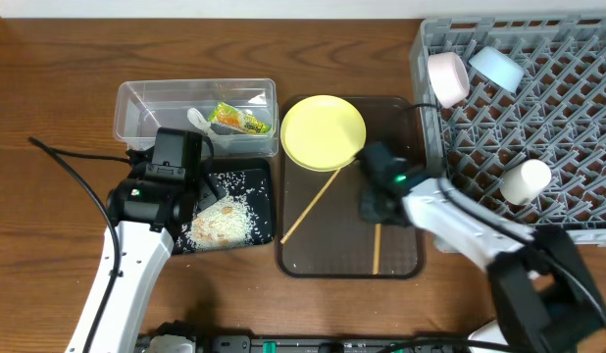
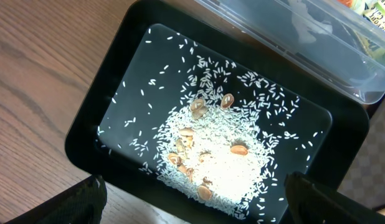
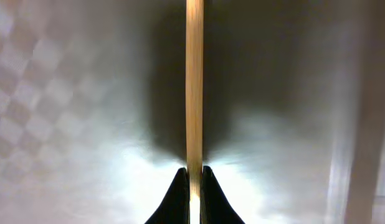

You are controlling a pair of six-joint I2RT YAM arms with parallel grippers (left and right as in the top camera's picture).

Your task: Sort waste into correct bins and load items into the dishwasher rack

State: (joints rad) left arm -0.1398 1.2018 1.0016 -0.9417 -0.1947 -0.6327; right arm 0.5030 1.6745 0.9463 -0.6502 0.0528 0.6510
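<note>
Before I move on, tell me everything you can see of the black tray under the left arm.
The shallow black rectangular plastic tray lies flat on the wooden table, glossy, with rounded corners and a low raised rim. White rice grains are heaped mid-tray and scattered outward, with a few tan nut-like bits. The clear plastic tub borders one long side. The open left gripper hangs above it.

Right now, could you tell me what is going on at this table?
The right arm has its jaws shut on one wooden chopstick at the brown serving tray; the other chopstick lies by the yellow plate there. The left arm hovers, jaws open, over the black tray of rice. The snack wrapper is in the clear tub; a light-blue bowl, a pale bowl and a white cup sit in the grey rack.
</note>
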